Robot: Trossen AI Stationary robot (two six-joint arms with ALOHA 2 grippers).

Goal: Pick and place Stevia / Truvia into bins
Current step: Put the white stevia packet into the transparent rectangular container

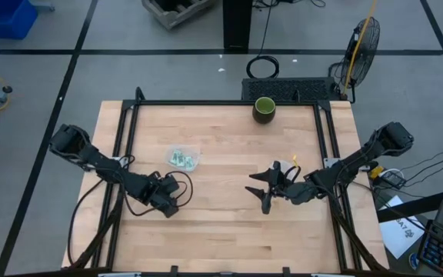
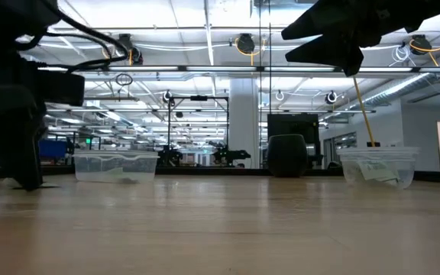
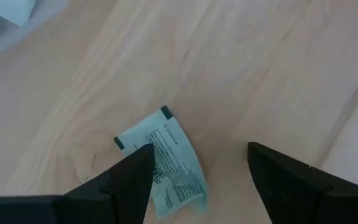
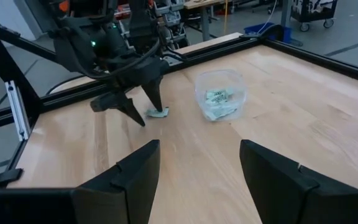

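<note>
The left claw (image 3: 197, 180) is hovering low, fingers apart, over a lone Stevia sachet (image 3: 165, 163) lying flat on the bench (image 3: 241, 68) between them (ready to pinch), while the right claw (image 1: 268, 192), also spread, is waiting well apart.

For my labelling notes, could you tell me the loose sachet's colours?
Pale green sachet with dark end bands; left wrist view.

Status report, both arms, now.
Left end effector open, down over a Stevia sachet on the table. Right end effector open, raised mid-table. Nothing in the way.
</note>
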